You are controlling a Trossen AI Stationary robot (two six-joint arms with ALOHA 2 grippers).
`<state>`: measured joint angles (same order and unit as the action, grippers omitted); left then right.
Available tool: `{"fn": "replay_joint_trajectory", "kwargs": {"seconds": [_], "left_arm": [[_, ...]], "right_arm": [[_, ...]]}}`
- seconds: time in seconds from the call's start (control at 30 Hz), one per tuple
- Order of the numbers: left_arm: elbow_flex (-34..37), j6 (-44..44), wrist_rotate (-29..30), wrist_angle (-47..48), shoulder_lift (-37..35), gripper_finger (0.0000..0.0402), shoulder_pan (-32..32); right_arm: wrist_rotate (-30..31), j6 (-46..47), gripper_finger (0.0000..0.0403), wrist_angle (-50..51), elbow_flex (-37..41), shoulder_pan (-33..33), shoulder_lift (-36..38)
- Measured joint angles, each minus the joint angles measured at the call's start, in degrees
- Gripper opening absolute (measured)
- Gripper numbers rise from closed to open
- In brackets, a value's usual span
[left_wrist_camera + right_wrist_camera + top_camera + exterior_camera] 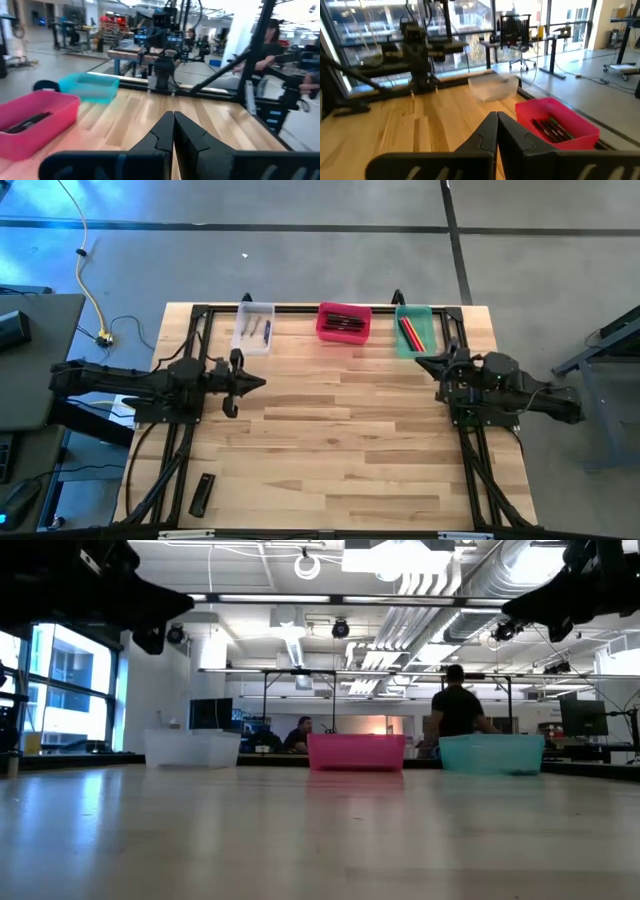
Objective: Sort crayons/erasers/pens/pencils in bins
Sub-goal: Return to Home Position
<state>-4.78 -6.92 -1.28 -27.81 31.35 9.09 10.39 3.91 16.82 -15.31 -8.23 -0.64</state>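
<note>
Three bins stand in a row at the table's far edge: a clear bin (253,327) holding a few sticks, a pink-red bin (344,322) holding several dark sticks, and a green bin (414,328) holding red and yellow sticks. My left gripper (258,382) is shut and empty above the table's left side. My right gripper (420,362) is shut and empty above the right side, near the green bin. The pink-red bin (555,125) with its dark sticks shows in the right wrist view, and the fingertips (497,117) meet.
A flat black rectangular bar (202,494) lies near the table's front left corner. A black frame runs along the table's edges. People stand and sit in the room beyond the far edge (458,705).
</note>
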Motion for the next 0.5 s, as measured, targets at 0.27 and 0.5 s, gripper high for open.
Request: {"fn": "replay_joint_trajectory", "kwargs": {"seconds": [0.27, 0.5], "left_arm": [[0.24, 2.33, -2.75, 6.77, -8.17, 0.0, 4.36], [0.24, 2.62, -6.17, 17.37, -20.83, 0.0, 9.01]], "right_arm": [[-0.39, 1.39, 0.0, -8.14, 4.92, 0.0, 0.51], [-0.48, -0.12, 0.0, -13.07, 6.93, -0.02, 0.58]]}}
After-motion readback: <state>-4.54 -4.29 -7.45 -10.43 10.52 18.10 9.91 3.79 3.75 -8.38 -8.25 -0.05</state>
